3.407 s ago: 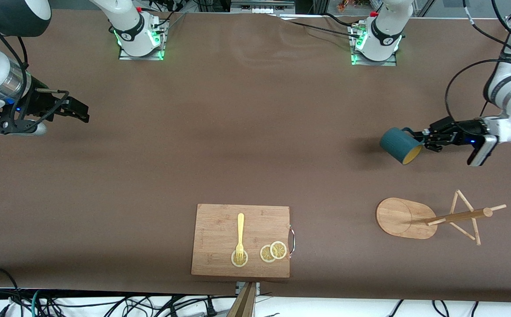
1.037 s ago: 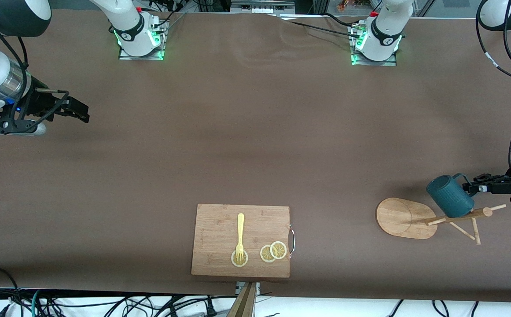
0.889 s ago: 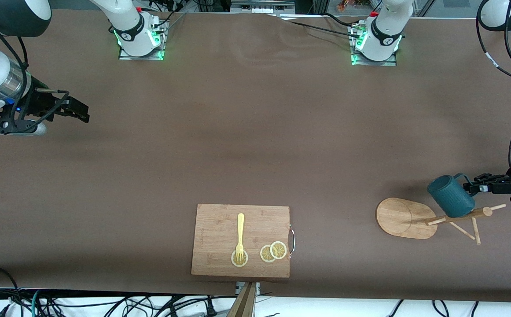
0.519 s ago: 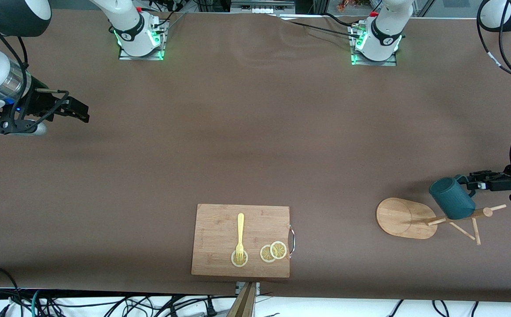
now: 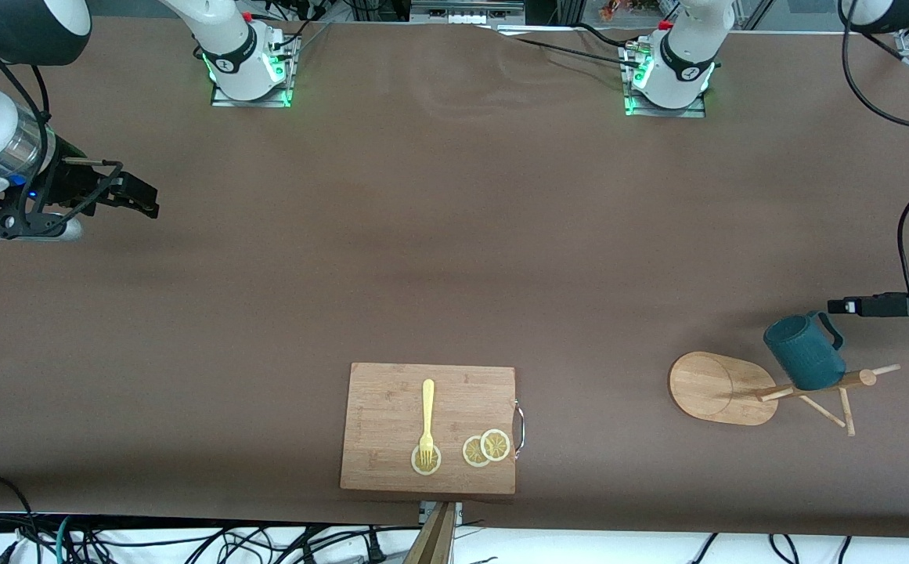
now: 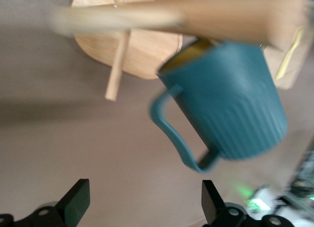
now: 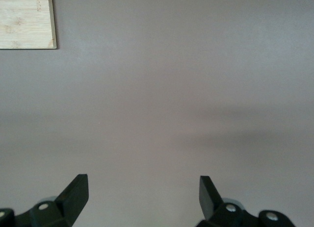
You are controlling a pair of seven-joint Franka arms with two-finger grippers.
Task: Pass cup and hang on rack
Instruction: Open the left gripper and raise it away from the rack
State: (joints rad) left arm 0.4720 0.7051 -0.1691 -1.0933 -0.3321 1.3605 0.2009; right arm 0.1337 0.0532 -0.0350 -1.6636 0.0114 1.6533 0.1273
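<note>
While hanging, cup (image 5: 803, 352) touches rack (image 5: 724, 388).

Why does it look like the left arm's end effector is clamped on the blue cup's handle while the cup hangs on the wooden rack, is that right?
Not clamped. The left wrist view shows the left end effector open and clear of the cup, which hangs on the rack by itself.

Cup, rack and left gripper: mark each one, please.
cup (image 5: 805, 360), front view, ribbed side.
rack (image 5: 716, 388), front view, bare oval base.
left gripper (image 6: 142, 205), left wrist view, midway between its open fingertips.
</note>
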